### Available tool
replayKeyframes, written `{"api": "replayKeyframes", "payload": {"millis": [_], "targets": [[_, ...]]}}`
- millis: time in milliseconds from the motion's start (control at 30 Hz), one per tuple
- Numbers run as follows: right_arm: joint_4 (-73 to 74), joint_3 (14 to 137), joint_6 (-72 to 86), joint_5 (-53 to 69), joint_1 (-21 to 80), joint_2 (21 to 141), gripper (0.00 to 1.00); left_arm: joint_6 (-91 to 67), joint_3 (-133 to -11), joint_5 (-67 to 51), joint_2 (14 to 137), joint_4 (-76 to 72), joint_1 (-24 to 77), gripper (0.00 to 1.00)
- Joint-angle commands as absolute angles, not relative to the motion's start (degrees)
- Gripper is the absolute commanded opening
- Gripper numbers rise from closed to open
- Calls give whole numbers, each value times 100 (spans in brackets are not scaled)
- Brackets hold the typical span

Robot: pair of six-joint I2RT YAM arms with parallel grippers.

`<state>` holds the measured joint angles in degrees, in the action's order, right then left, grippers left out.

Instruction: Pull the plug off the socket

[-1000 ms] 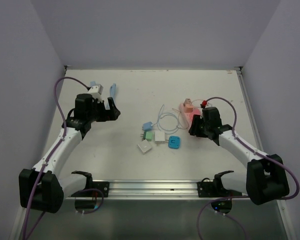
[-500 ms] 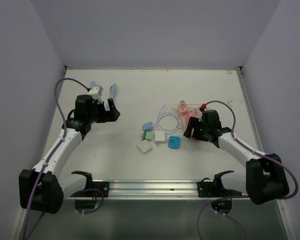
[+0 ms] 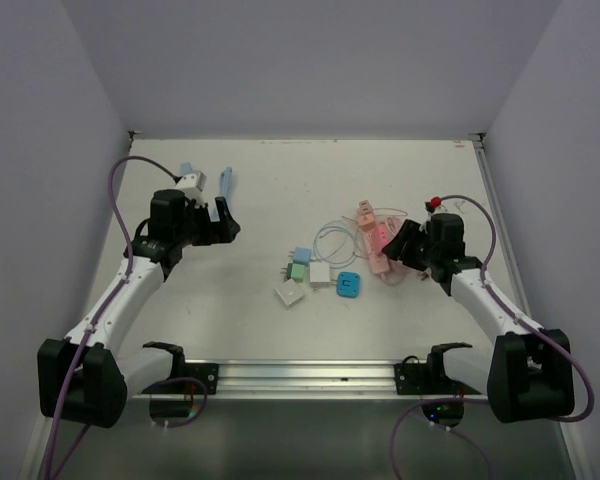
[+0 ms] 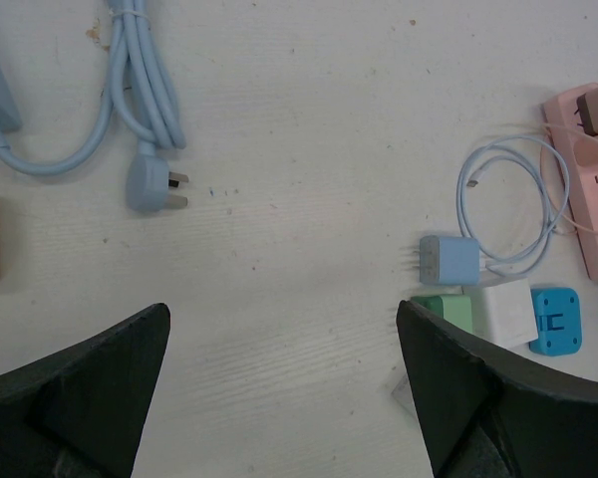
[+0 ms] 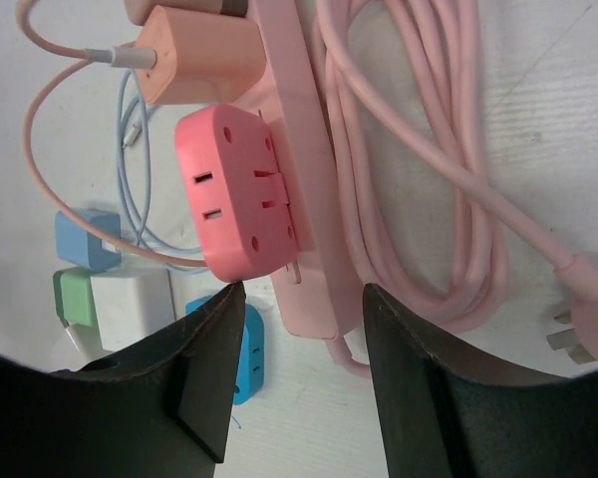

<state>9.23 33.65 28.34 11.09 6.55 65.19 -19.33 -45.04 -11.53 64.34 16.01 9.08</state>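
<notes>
The pink power strip (image 5: 301,119) lies on the table with a coral plug (image 5: 239,189) sitting askew on its side, one metal prong showing at the plug's lower edge. A peach charger (image 5: 199,50) sits in the strip further along. My right gripper (image 5: 304,294) is open and straddles the strip's end, its left fingertip close to the coral plug's lower corner. From above, the right gripper (image 3: 400,246) is just right of the strip (image 3: 372,228). My left gripper (image 3: 220,215) stands open far to the left, over bare table (image 4: 281,309).
Small chargers lie left of the strip: blue (image 3: 302,254), green (image 3: 299,270), white (image 3: 320,273), and a blue adapter (image 3: 349,285). The strip's coiled pink cord (image 5: 429,179) lies to its right. A light blue cable (image 4: 145,119) lies near the left gripper.
The right arm has risen a little, and the strip has shifted and turned. The right jaws widened slightly. The left arm is still.
</notes>
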Motion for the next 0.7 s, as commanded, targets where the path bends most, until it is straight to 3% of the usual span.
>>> {"api": "replayKeyframes", "payload": {"millis": [0,667], "targets": [[282,3059,3164,1801,501,6706,54,-1837,-4447,-1151,6319,1441,932,100],[-1019,2558,3419,2268,325,7962,61,-1837,-4438,-1169,6328,1433,932,99]]}}
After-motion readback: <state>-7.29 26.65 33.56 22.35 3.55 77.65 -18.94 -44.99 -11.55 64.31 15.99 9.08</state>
